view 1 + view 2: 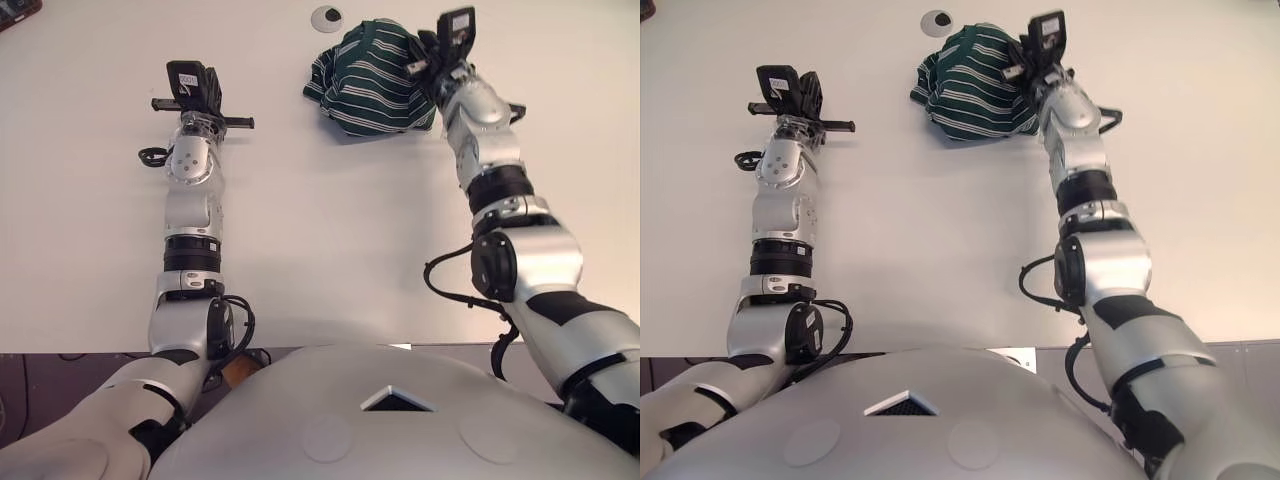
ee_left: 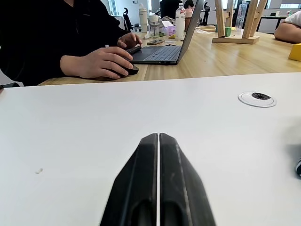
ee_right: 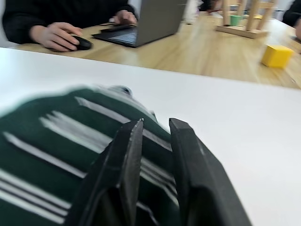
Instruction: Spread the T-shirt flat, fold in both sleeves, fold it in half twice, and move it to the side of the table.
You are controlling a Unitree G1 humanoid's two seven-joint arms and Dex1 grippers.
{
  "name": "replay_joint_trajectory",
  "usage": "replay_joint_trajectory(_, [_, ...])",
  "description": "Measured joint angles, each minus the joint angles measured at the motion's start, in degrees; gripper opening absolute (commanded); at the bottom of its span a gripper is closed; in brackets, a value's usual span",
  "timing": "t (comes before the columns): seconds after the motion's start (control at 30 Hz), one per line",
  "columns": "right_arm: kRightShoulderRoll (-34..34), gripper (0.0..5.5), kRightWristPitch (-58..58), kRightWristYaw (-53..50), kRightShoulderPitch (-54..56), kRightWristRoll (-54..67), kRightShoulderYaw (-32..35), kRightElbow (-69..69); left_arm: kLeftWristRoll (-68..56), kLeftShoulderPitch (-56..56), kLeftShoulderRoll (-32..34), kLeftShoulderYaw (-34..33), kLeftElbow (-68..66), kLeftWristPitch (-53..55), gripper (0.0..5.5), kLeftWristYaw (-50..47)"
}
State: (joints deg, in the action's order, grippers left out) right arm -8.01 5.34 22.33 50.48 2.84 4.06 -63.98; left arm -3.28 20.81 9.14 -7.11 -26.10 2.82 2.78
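White table bears a crumpled striped T-shirt, right hand at its edge.

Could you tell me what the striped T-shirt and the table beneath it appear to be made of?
T-shirt: soft matte knit fabric, probably cotton; it slumps in limp, rounded folds. Table: hard, smooth white top, possibly laminate; even colour, no grain, faint sheen.

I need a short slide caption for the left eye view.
Right gripper at the crumpled striped T-shirt; left gripper apart over table.
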Motion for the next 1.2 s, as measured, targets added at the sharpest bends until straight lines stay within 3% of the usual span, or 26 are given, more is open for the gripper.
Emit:
replay_joint_trajectory(0.17, [-4.94, 2.4, -6.04, 9.55, 6.51, -1.64, -1.17, -7.25, 0.39, 1.81, -0.02, -0.12, -2.19, -1.58, 0.0, -0.57])
replay_joint_trajectory(0.33, [-6.24, 2.4, -9.83, 11.54, 7.05, -3.44, -2.02, -10.21, 0.39, 2.03, -0.23, -0.45, -3.72, -3.09, 0.0, -1.33])
replay_joint_trajectory(0.83, [-5.57, 0.09, -10.69, 15.9, 7.81, -3.31, -0.45, -10.31, 0.45, 2.44, -0.58, -0.43, -5.24, -4.33, 0.0, -2.21])
replay_joint_trajectory(1.03, [-5.48, 0.03, -8.6, 15.55, 7.81, -3.34, -0.51, -9.72, 0.46, 2.44, -0.62, -0.37, -5.23, -4.34, 0.0, -2.41])
replay_joint_trajectory(1.1, [-5.64, 0.03, -6.38, 18.99, 7.75, -3.25, -0.85, -7.73, 0.45, 2.43, -0.62, -0.37, -5.18, -4.37, 0.0, -2.46])
replay_joint_trajectory(1.2, [-6.62, 0.03, -2.74, 33.35, 6.67, -0.64, -2.6, 4.56, 0.63, 2.18, -0.14, -0.22, -4.42, -4.38, 0.0, -2.05])
